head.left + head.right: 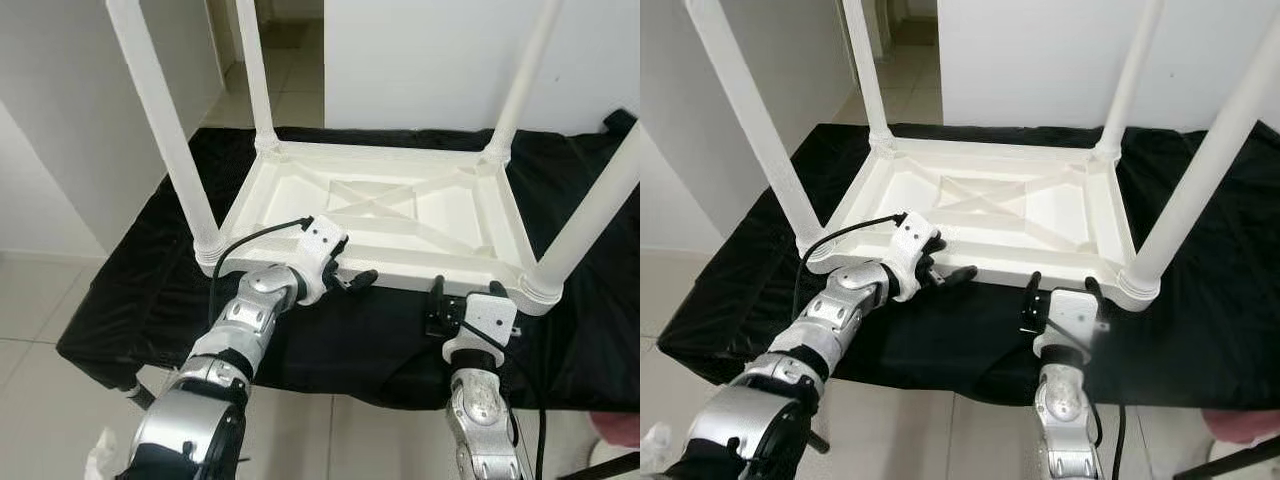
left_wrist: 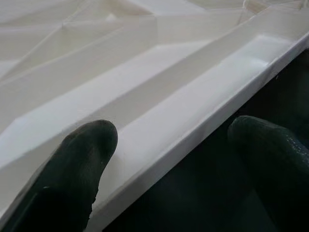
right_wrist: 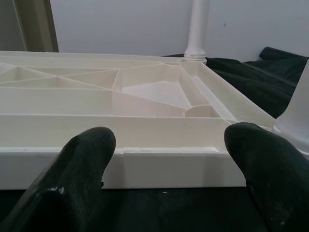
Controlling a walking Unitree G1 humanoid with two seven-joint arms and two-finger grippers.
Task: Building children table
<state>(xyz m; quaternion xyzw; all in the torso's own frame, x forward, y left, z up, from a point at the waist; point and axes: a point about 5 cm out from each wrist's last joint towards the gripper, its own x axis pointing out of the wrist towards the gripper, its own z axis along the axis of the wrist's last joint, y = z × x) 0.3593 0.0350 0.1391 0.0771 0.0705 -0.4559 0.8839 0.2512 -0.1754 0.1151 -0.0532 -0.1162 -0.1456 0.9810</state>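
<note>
On the black-draped table lies the white plastic children's table, flipped upside down, four legs standing straight up. Left end effector sits at the near rim, fingers spread wide and straddling that edge, one finger over the ribbed underside, the other over the cloth. Right end effector hovers just short of the same rim near the front right leg, fingers parted wide, gripping nothing. White walls behind, pale floor tiles below.
</note>
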